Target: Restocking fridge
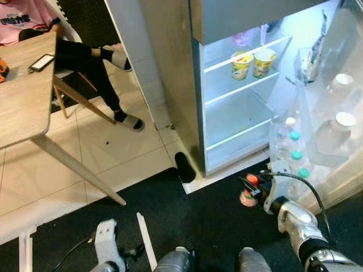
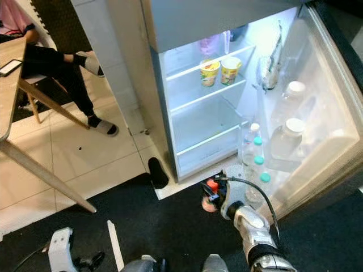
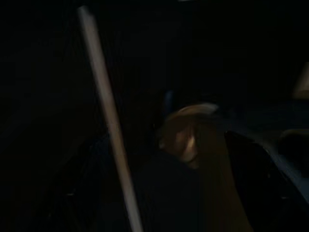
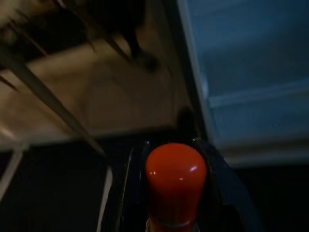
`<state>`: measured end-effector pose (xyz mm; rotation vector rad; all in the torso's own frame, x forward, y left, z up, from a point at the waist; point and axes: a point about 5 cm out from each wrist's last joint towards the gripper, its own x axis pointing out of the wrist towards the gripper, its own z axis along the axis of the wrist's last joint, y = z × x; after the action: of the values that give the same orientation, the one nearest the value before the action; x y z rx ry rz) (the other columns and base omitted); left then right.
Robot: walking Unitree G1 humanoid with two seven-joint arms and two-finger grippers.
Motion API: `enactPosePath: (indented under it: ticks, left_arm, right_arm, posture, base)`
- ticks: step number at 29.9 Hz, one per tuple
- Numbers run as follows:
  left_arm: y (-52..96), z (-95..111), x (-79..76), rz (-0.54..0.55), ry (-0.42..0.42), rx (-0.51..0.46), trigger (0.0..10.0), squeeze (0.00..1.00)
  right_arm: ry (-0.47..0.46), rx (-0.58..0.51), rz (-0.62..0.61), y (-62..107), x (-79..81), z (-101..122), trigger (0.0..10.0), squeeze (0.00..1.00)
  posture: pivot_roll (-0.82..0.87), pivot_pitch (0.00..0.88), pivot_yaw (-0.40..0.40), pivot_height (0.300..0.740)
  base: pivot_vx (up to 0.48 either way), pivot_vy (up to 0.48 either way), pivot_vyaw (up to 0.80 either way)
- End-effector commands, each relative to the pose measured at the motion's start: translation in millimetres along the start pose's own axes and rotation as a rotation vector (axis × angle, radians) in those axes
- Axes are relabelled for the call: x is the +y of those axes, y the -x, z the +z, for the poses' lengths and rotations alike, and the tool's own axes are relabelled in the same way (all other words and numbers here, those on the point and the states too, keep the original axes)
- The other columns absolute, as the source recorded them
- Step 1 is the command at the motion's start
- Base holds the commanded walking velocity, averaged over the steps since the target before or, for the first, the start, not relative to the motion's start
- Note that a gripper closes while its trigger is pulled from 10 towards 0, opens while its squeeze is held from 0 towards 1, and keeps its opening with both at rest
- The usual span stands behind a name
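Your right end effector (image 1: 253,188) sits low in the lower right of the left eye frame, just in front of the open fridge (image 1: 227,85), its fingers clamped on a small bottle with a red cap (image 4: 175,179). The right wrist view puts that cap square between the two black fingers, with the fridge's lit interior beyond.

Fridge door (image 2: 323,113) stands wide open at the right edge. Door rack holds large clear bottles with white caps (image 1: 339,127) and smaller ones with teal caps (image 1: 295,154). Two printed cups (image 1: 252,62) stand side by side on the upper shelf; the shelf below them is bare.

Left end effector (image 1: 116,249) hangs at the bottom left of the frame over the dark mat; you cannot tell its finger state, and the left wrist view is very dark.

Upper left: a seated person's legs (image 1: 99,68) beside a wooden surface (image 1: 22,96) with a phone (image 1: 41,62) on it.
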<state>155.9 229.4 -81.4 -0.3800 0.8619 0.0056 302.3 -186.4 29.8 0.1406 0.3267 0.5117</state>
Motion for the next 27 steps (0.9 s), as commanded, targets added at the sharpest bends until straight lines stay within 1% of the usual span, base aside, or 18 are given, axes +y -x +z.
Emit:
enactPosePath:
  ticks: [1,2,3,4,5,6,7,8,9,11,12,15,16,18,19,24,25,27]
  left_arm:
    - [5.4,-9,8.1,0.04,0.012,0.031,10.0,0.0]
    - [5.4,-9,8.1,0.04,0.012,0.031,10.0,0.0]
    - [5.1,-9,7.6,0.044,0.018,0.027,10.0,0.0]
    - [4.4,-10,6.2,0.043,0.018,0.027,10.0,0.0]
    - [3.5,-10,4.4,0.039,0.017,0.026,10.0,0.0]
    - [3.5,-10,4.4,0.039,0.017,0.026,10.0,0.0]
    - [1.8,-10,1.1,0.032,0.015,0.024,10.0,0.0]
    - [1.8,-10,1.1,0.032,0.015,0.024,10.0,0.0]
    - [1.1,-10,0.0,0.031,0.015,0.023,10.0,0.0]
    - [-0.5,-9,-3.0,0.02,0.008,0.023,10.0,0.0]
    - [-0.5,-9,-3.0,0.02,0.008,0.023,10.0,0.0]
    - [-2.0,-7,-5.2,0.016,0.011,0.016,10.0,0.0]
    - [-2.0,-7,-5.2,0.016,0.011,0.016,10.0,0.0]
    - [-2.5,-6,-5.9,0.015,0.014,0.012,10.0,0.0]
    - [-2.5,-6,-5.9,0.015,0.014,0.012,10.0,0.0]
    - [-1.8,-9,-6.0,0.017,0.02,0.016,10.0,0.0]
    - [-1.8,-9,-6.0,0.017,0.02,0.016,10.0,0.0]
    - [-1.3,-11,-5.7,0.018,0.022,0.018,10.0,0.0]
  right_arm:
    - [0.009,-0.064,0.036,-5.1,1.5,16,10.0,0.0]
    - [0.009,-0.064,0.036,-5.1,1.5,16,10.0,0.0]
    - [0.022,-0.113,0.046,-8.1,0.2,31,10.0,0.0]
    - [0.041,-0.177,0.041,-10.7,-2.5,50,10.0,0.0]
    - [0.053,-0.229,0.016,-11.8,-6.6,66,10.0,0.0]
    - [0.053,-0.229,0.016,-11.8,-6.6,66,10.0,0.0]
    - [0.073,-0.308,-0.036,-10.8,-14.7,91,10.0,0.0]
    - [0.073,-0.308,-0.036,-10.8,-14.7,91,10.0,0.0]
    - [0.084,-0.327,-0.067,-9.6,-18.7,99,10.0,0.0]
    - [0.107,-0.362,-0.168,-5.9,-29.5,115,10.0,0.0]
    - [0.107,-0.362,-0.168,-5.9,-29.5,115,10.0,0.0]
    - [0.13,-0.397,-0.259,0.7,-40.3,128,10.0,0.0]
    - [0.13,-0.397,-0.259,0.7,-40.3,128,10.0,0.0]
    - [0.129,-0.415,-0.308,5.3,-46.7,134,10.0,0.0]
    - [0.129,-0.415,-0.308,5.3,-46.7,134,10.0,0.0]
    - [0.141,-0.429,-0.505,28.5,-73.9,145,10.0,0.0]
    - [0.141,-0.429,-0.505,28.5,-73.9,145,10.0,0.0]
    - [0.144,-0.435,-0.556,37.1,-82.2,148,10.0,0.0]
  posture:
    - [-0.09,0.138,0.096,0.74]
    - [-0.09,0.138,0.096,0.74]
    - [-0.09,0.138,0.094,0.74]
    - [-0.08,0.133,0.092,0.74]
    - [-0.08,0.132,0.092,0.74]
    - [-0.08,0.132,0.092,0.74]
    - [-0.08,0.126,0.091,0.74]
    - [-0.08,0.126,0.091,0.74]
    - [-0.08,0.125,0.091,0.74]
    - [-0.07,0.12,0.088,0.74]
    - [-0.07,0.12,0.088,0.74]
    - [-0.07,0.116,0.086,0.74]
    - [-0.07,0.116,0.086,0.74]
    - [-0.06,0.115,0.085,0.74]
    - [-0.06,0.115,0.085,0.74]
    - [-0.06,0.111,0.084,0.74]
    - [-0.06,0.111,0.084,0.74]
    - [-0.06,0.111,0.084,0.74]
  base:
    - [0.0,0.0,0.0]
    - [0.0,0.0,0.0]
    - [0.0,0.0,0.0]
    - [0.0,0.0,0.0]
    - [0.0,0.0,0.0]
    - [0.0,0.0,0.0]
    - [0.0,0.0,0.0]
    - [0.0,0.0,0.0]
    - [0.0,0.0,0.0]
    - [0.0,0.0,0.0]
    - [0.0,0.0,0.0]
    - [0.0,0.0,0.0]
    - [0.0,0.0,0.0]
    - [0.0,0.0,0.0]
    - [0.0,0.0,0.0]
    - [0.0,0.0,0.0]
    - [0.0,0.0,0.0]
    - [0.0,0.0,0.0]
